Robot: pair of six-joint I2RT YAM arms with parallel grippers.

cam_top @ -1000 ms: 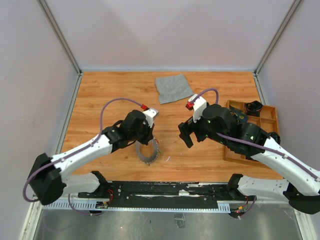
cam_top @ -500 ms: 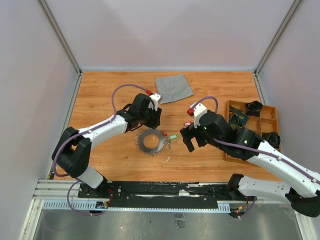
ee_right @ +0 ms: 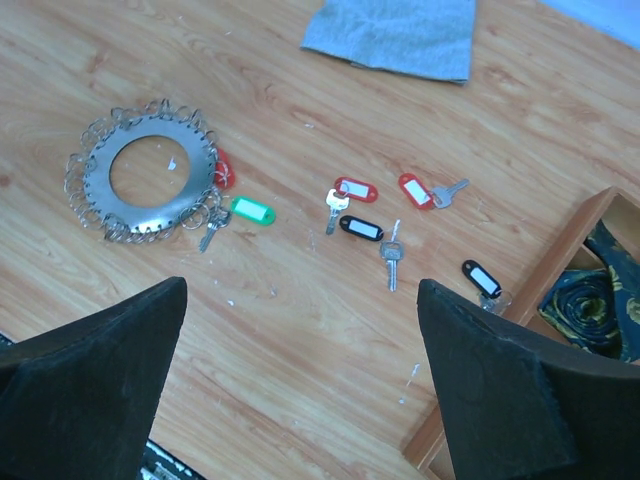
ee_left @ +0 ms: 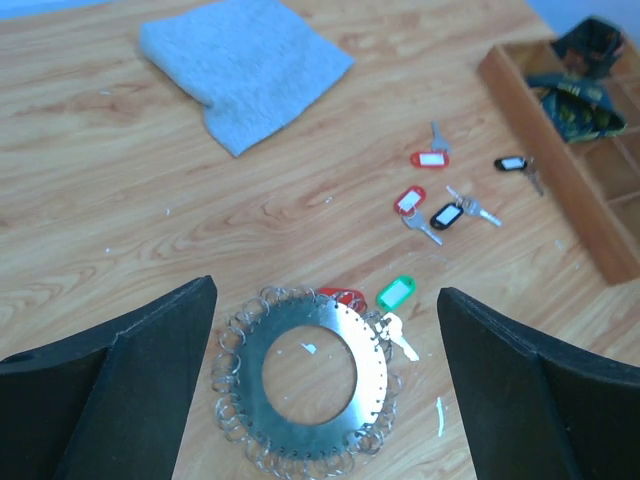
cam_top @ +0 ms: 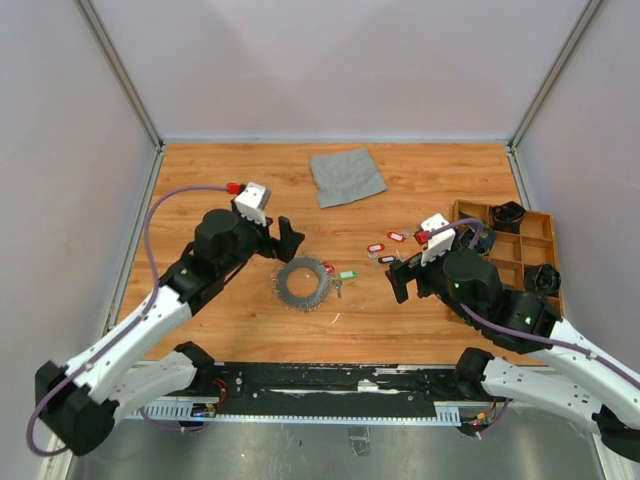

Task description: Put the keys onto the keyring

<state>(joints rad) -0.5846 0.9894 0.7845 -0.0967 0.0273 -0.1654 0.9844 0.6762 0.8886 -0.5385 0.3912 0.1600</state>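
**Keyring flat on the table, both grippers wide open and holding nothing**

The keyring (cam_top: 301, 283) (ee_left: 308, 375) (ee_right: 148, 183) lies flat on the wooden table (cam_top: 200, 180), near the middle and toward the front edge. Its fringe of small wire loops is spread all round the rim. Two of the keys sit hard against its right side: one with a red tag (ee_left: 342, 297) and one with a green tag (cam_top: 346, 274) (ee_right: 252, 209). I can't tell whether either is actually threaded on.

Further right, four more keys lie loose on the wood, well apart from the ring. Two have red tags (ee_right: 352, 189) (ee_right: 414, 190) and two have black tags (ee_right: 361, 228) (ee_right: 482, 277). The last black one is just beside the wooden tray (cam_top: 538, 238), which holds rolled-up dark patterned cloth.

The left gripper (cam_top: 280, 240) (ee_left: 325, 290) hangs off the ring's far-left side, fingers spread wide and touching nothing. The right gripper (cam_top: 400, 280) (ee_right: 302, 288) is just as wide apart and empty, near the loose keys on their near side. A grey cloth (cam_top: 346, 175) lies toward the back of the table.
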